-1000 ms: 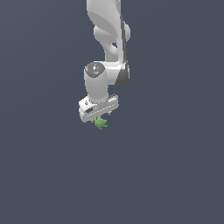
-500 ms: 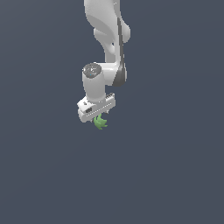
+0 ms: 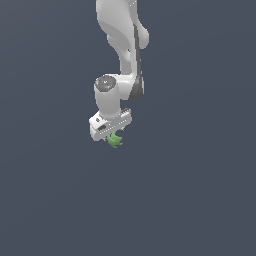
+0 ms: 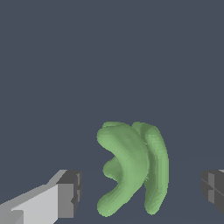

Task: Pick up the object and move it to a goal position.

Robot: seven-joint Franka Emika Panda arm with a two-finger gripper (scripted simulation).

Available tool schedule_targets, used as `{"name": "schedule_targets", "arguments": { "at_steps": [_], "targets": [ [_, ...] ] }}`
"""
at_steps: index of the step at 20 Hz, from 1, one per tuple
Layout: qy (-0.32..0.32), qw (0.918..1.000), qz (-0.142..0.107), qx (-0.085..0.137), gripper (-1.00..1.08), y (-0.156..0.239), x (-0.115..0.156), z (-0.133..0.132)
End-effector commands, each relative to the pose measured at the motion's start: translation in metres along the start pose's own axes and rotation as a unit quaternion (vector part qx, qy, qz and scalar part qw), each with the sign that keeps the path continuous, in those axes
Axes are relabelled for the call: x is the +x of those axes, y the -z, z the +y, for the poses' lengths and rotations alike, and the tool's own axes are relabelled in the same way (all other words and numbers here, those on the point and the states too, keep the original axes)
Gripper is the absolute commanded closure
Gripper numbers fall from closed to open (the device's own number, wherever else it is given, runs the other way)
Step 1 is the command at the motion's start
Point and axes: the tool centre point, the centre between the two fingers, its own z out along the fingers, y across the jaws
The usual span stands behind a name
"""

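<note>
- One green object point(image 4: 131, 168) sits between the two fingertips of the gripper point(image 4: 140, 192), just under the white arm point(image 3: 120, 55).
- Its curved lobes run lengthwise away from the wrist, across the gap between the fingers.
- The gripper is spread wide; both dark pads point(image 4: 72, 192) stand clear of the object.

White arm point(image 3: 120, 55), dark-grey seams

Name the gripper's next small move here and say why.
Probably lower the open gripper further over the small bright green curved-lobed object. In the wrist view the dark finger pads stand apart on either side of it with gaps showing, so nothing is clamped yet; the exterior view shows it just beneath the gripper.
</note>
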Motion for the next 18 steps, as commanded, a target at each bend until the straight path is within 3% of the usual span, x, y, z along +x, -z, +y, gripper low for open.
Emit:
{"name": "schedule_targets", "arguments": {
  "at_steps": [1,11,12,18],
  "targets": [
    [0.000,1.0000,0.000,0.000,-0.92,-0.011,-0.001,0.000],
    [0.001,1.0000,0.000,0.000,-0.92,-0.040,-0.001,0.000],
    [0.001,1.0000,0.000,0.000,1.08,-0.040,-0.001,0.000],
    [0.001,1.0000,0.000,0.000,1.08,-0.040,-0.001,0.000]
  ]
}}
